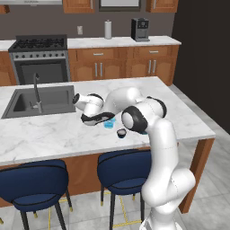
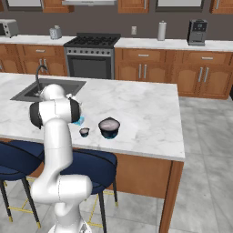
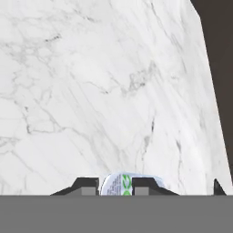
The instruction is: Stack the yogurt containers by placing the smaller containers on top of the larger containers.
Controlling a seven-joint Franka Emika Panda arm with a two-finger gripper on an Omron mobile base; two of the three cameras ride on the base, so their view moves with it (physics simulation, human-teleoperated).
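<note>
On the marble worktop (image 2: 145, 109) of the kitchen island stand three yogurt containers, near the front edge and in a loose row. One is the wide dark tub (image 2: 109, 127), the biggest of the three, upright with a pale greyish top; its inside cannot be seen. One is the tiny dark cup (image 2: 84, 132), just beside the tub toward the robot's left and apart from it, also upright under a pale top. One is the small light-blue cup (image 1: 109, 123), farther left again and near the tiny cup, largely covered by the arm in both base views. None of the three sits on another; each rests on the stone by itself. The single hand (image 3: 115, 187) hangs low over the light-blue cup, and in the hand view its two dark fingertips (image 3: 89, 186) stand on either side of the cup's white lid with green print, close against it. Whether they actually clamp the cup cannot be told from these pictures; the gap between them is narrow and the cup fills it. One sink (image 1: 42, 101) with one faucet (image 1: 36, 92) is set into the far left part of the island. Two blue stools (image 1: 121, 173) stand before the island. Against the back wall sit one stove (image 1: 39, 58), one coffee machine (image 1: 140, 29) and one paper towel roll (image 1: 108, 29).
</note>
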